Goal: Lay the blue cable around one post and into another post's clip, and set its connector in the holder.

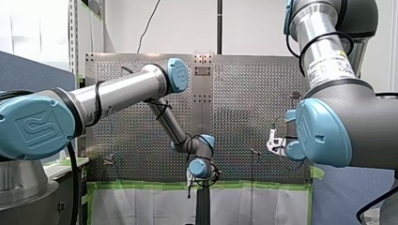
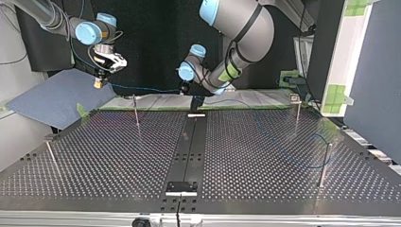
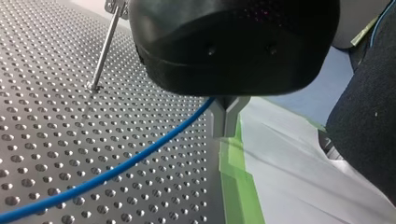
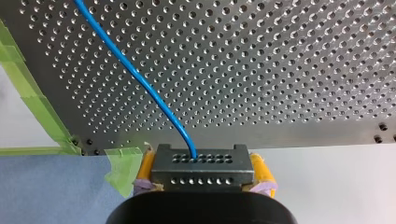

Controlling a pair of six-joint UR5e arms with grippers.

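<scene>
Over at the far edge of the surface (image 2: 118, 156), toward the upper left of the top view, the right end effector (image 2: 99, 83) hangs just off the perforated plate. It has the connector (image 4: 201, 169) clamped between its yellow pads (image 4: 259, 168). From that block the blue cable (image 4: 140, 81) runs out across the holes. Near the upper middle of the top view, the left end effector (image 3: 226, 125) has its metal fingers pinched together on the cable, right beside the green tape (image 3: 238, 172) at the plate's edge. Beyond that pinch the cable trails thinly toward the lower right of the top view and curls close to a post (image 2: 324, 164). Whether it goes around that post I cannot tell from where I stand.

What worries me is the stretch between the two grips. It looks fairly straight, so if the arms pull apart I'd expect one of two things. The cable could slide through the narrow metal fingers, or the connector could twist in the pads and then seat badly in the holder. The loose curl is the other hazard. Dragged carelessly, it could catch the wrong post or ride over a clip rather than drop in. The posts look thin, and a sideways tug might bend one.
</scene>
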